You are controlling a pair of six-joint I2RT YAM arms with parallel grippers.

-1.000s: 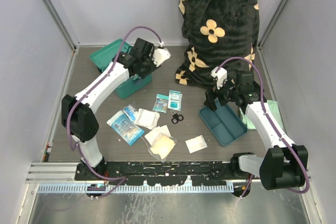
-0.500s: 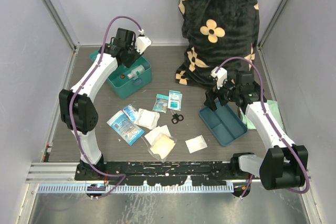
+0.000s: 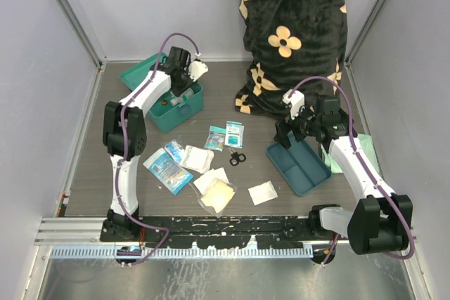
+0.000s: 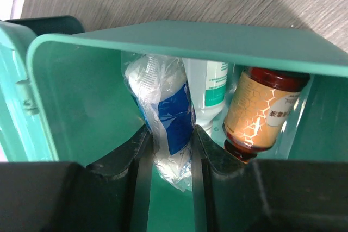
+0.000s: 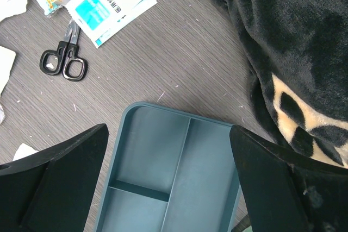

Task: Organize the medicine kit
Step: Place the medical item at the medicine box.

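Left end effector clamps a wrapped roll, top hidden by the medicine kit; right end effector gapes empty.

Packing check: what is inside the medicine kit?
The medicine kit holds a white-and-blue roll between the left fingers, a white bottle and an amber bottle. Anything beneath them is hidden.

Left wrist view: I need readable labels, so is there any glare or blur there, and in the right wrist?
Left wrist: inside the medicine kit, the amber bottle catches bright glare on its label; the bagged roll is sharp; left fingers are dark, soft. Right wrist: even light, scissors crisp, right fingers black silhouettes.
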